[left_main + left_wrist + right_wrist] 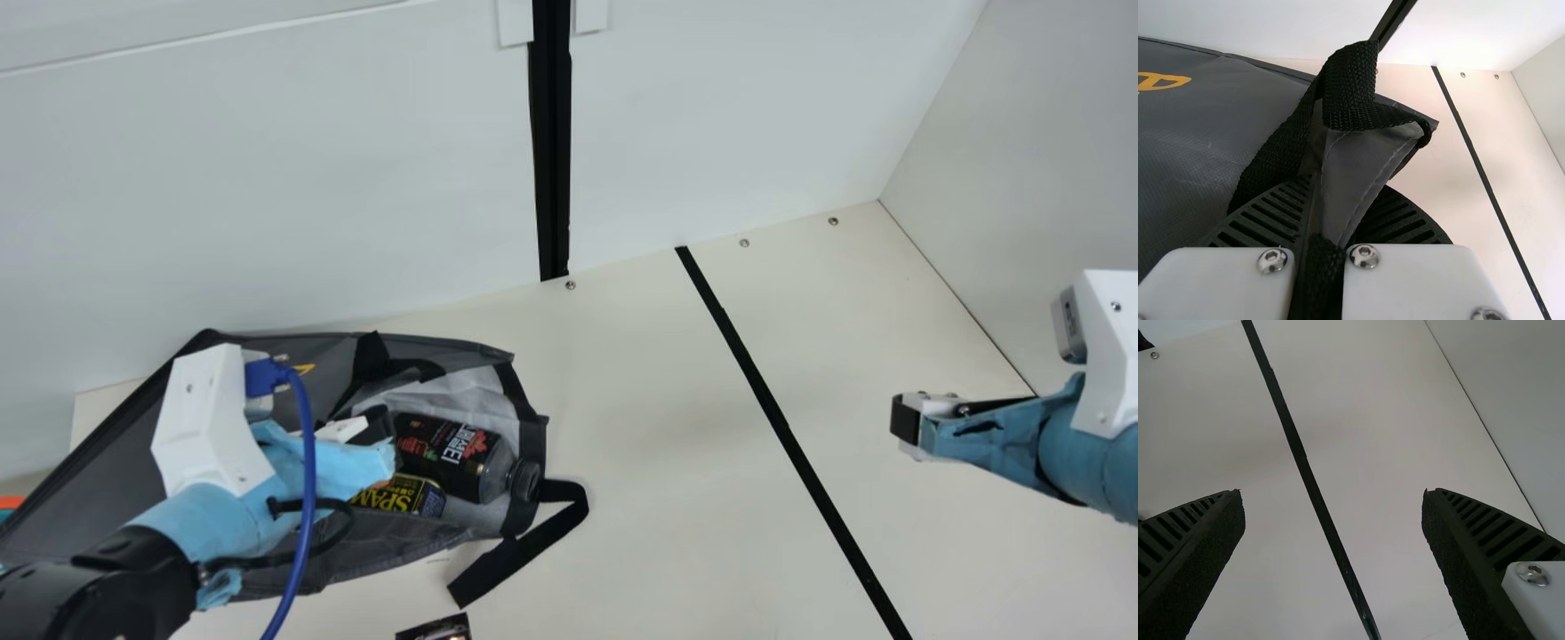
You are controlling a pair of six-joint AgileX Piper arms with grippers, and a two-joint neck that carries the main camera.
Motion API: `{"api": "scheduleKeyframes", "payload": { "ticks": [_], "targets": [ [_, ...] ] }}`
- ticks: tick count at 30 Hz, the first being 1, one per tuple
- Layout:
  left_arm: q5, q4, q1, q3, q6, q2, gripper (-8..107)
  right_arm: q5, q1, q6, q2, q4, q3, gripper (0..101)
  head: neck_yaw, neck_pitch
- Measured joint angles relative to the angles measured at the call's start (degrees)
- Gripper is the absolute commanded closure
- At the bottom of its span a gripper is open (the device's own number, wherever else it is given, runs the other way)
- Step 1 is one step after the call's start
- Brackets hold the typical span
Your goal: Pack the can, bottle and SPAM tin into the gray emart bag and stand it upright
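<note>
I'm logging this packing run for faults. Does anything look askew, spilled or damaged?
The gray bag lies on its side, a black strap trailing onto the table: askew against the upright goal. A dark item, too cut off to identify, lies outside it. I see no spill or damage.

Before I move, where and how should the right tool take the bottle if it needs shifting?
Grip the bottle by its shoulder, just behind the cap, coming from above at the mouth of the bag, the right tool spanning its width. It lies on its side, cap toward the mouth, and the tin crowds its body, so that end likely offers most room.
</note>
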State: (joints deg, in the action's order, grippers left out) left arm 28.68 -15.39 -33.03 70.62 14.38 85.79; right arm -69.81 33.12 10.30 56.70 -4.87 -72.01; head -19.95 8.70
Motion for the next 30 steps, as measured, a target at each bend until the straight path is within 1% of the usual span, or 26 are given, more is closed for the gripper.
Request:
{"api": "scheduleKeyframes", "payload": {
  "ticks": [11,21,26,30],
  "targets": [
    [0.0,0.0,0.0,0.0,0.0,0.0,107,0.2,0.0,2.5,3.7,-3.2,-3.1,6,0.1,0.0],
    [0.0,0.0,0.0,0.0,0.0,0.0,107,4.5,-3.4,3.4,7.5,-4.8,-2.7,6,0.1,0.0],
    [0.0,0.0,0.0,0.0,0.0,0.0,107,6.9,-5.1,4.5,9.3,-6.1,-2.7,6,0.1,0.0],
    [0.0,0.0,0.0,0.0,0.0,0.0,107,8.1,-6.2,5.7,10.8,-7.1,-2.5,6,0.0,0.0]
  ]
}}
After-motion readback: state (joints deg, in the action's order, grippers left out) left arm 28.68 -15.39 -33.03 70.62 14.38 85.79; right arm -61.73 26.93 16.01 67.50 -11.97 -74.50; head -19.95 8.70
